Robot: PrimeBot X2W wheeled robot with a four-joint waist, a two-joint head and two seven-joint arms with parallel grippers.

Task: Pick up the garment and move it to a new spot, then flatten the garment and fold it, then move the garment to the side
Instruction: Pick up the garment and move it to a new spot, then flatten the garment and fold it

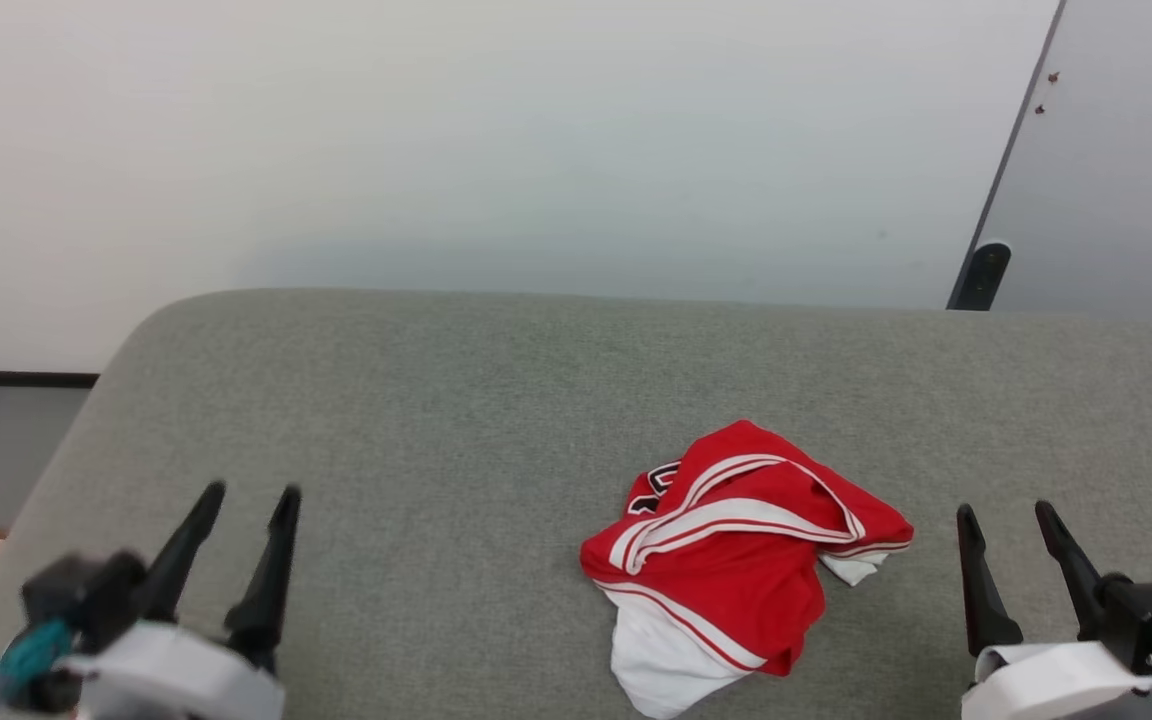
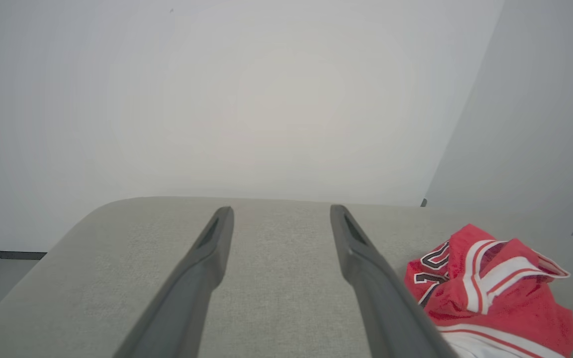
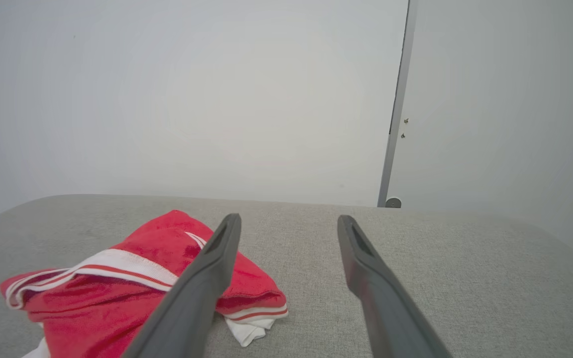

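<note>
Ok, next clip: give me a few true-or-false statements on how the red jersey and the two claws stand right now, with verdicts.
1. The garment lies bunched on the grey cushion. True.
2. The left claw is shut on the garment. False: it is open, holds nothing and stands apart from the cloth.
3. In the head view the garment lies nearer the right claw than the left claw. True.
4. The garment is already spread flat and folded. False: it is a crumpled heap, with collar and white sleeve ends turned over each other.
5. The right claw is open and empty. True.
</note>
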